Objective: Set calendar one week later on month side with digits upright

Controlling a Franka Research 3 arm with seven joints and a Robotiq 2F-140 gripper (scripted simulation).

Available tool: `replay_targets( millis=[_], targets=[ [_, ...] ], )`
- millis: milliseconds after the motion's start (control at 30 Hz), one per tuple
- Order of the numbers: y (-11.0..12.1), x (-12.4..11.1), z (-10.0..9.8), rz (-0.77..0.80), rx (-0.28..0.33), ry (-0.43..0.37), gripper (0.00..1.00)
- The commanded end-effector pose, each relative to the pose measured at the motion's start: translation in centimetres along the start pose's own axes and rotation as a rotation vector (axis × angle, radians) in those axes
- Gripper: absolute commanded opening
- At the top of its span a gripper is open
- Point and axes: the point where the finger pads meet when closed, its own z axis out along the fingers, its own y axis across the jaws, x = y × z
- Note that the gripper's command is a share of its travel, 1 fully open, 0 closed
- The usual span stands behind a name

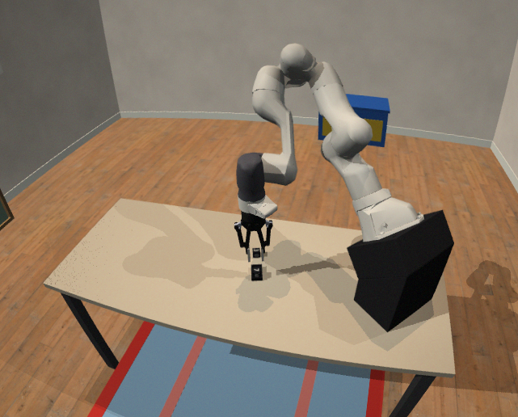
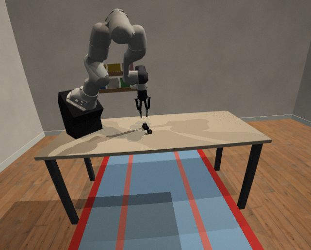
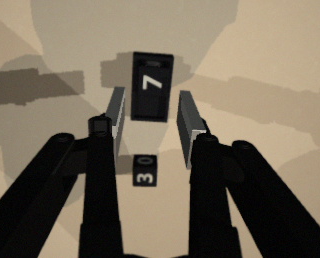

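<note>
We look down between our pincer (image 3: pixel 150 125) fingers, parted and empty, at the tray (image 3: pixel 152 86) holding a cube showing 7; another cube (image 3: pixel 144 170), showing 3 and 0, sits apart on the surface (image 3: pixel 268 60).
</note>
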Motion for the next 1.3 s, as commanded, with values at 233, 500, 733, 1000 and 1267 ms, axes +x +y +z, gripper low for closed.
replay_targets(
  millis=[233, 500, 733, 1000, 1267],
  targets=[
    [0.1, 0.0, 1.1, 0.012, -0.003, 0.003, 0.28],
    [0.1, 0.0, 2.4, 0.012, -0.003, 0.003, 0.28],
    [0.1, 0.0, 3.2, 0.012, -0.003, 0.003, 0.28],
    [0.1, 0.0, 4.1, 0.012, -0.003, 0.003, 0.28],
    [0.1, 0.0, 4.5, 0.012, -0.003, 0.003, 0.28]
  ],
)
